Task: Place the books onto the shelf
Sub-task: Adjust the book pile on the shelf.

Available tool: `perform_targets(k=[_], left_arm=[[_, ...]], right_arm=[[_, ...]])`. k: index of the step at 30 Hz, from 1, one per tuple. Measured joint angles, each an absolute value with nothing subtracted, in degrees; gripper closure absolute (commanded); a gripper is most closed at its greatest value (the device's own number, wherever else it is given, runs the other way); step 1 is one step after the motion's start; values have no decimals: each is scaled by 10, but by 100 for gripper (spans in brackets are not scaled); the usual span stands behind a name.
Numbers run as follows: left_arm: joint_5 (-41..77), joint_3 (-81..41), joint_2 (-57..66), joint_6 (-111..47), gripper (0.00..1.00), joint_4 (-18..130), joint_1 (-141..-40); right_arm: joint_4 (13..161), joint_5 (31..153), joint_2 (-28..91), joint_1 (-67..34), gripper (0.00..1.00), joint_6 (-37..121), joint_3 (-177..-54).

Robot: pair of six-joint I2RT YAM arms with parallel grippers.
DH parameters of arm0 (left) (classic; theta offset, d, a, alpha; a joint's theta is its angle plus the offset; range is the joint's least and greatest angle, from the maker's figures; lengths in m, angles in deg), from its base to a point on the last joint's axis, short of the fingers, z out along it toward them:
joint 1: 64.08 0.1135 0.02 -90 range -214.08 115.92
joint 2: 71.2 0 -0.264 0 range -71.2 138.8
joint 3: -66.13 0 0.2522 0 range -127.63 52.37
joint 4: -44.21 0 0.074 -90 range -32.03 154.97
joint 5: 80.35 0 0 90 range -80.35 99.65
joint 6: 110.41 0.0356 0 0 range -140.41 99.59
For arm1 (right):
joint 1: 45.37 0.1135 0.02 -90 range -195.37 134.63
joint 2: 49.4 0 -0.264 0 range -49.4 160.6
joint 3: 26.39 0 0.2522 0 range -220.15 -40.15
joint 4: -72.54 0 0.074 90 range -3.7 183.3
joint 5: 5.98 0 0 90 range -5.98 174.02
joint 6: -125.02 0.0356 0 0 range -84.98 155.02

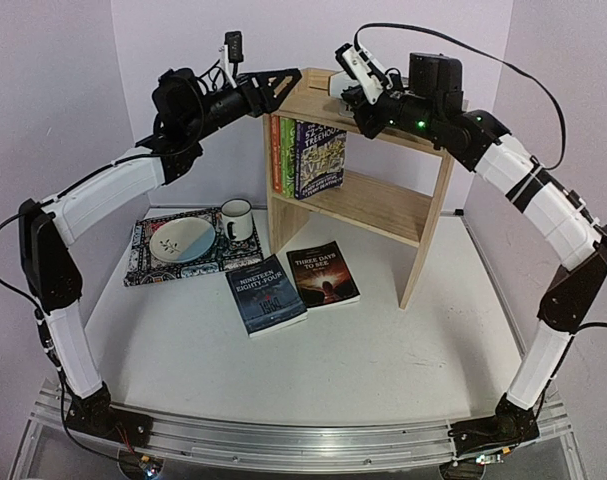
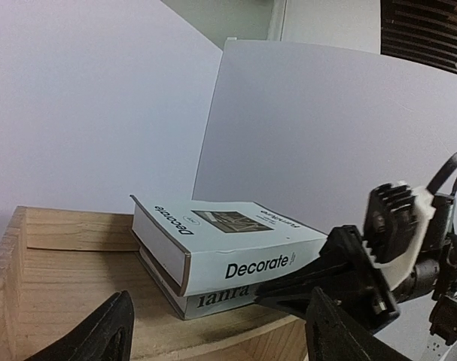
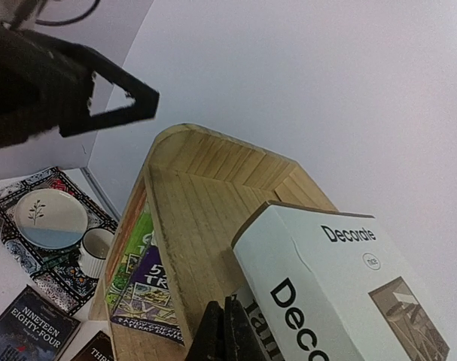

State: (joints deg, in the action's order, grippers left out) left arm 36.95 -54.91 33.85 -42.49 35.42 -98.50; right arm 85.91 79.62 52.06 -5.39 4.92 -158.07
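Note:
The pine shelf [image 1: 383,205] stands mid-table. On its top board [image 2: 70,271] the white "Decorate" book [image 2: 236,241] lies flat on the grey "ianra" book [image 2: 213,299]. My right gripper [image 3: 226,331] is shut with nothing between its fingers, its tips against the grey book's edge under the white one [image 3: 326,286]. My left gripper [image 2: 220,346] is open over the top board, short of the stack, holding nothing. Colourful Treehouse paperbacks [image 1: 313,160] stand in the tier just under the top board. "Nineteen Eighty-Four" [image 1: 265,293] and "Three Days to See" [image 1: 323,273] lie flat on the table before the shelf.
A patterned placemat [image 1: 143,262] with a plate [image 1: 181,240] and a mug [image 1: 236,219] lies left of the shelf. White walls close in behind and on both sides.

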Motion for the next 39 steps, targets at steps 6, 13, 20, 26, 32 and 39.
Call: perform_targets(k=[6, 13, 20, 26, 32, 39], left_arm=[[330, -463, 251, -407, 21, 352, -985], [291, -387, 186, -395, 21, 351, -985], [272, -348, 150, -386, 21, 351, -982], [265, -338, 140, -383, 21, 350, -981], [263, -333, 138, -383, 22, 355, -980], [263, -331, 138, -383, 22, 355, -978]], right_arm=[[829, 791, 551, -54, 100, 96, -1593], [784, 766, 585, -54, 100, 162, -1603], [750, 740, 618, -48, 100, 198, -1614], [731, 718, 646, -37, 100, 211, -1638], [691, 679, 663, -26, 100, 218, -1642], [645, 620, 691, -13, 100, 216, -1659]])
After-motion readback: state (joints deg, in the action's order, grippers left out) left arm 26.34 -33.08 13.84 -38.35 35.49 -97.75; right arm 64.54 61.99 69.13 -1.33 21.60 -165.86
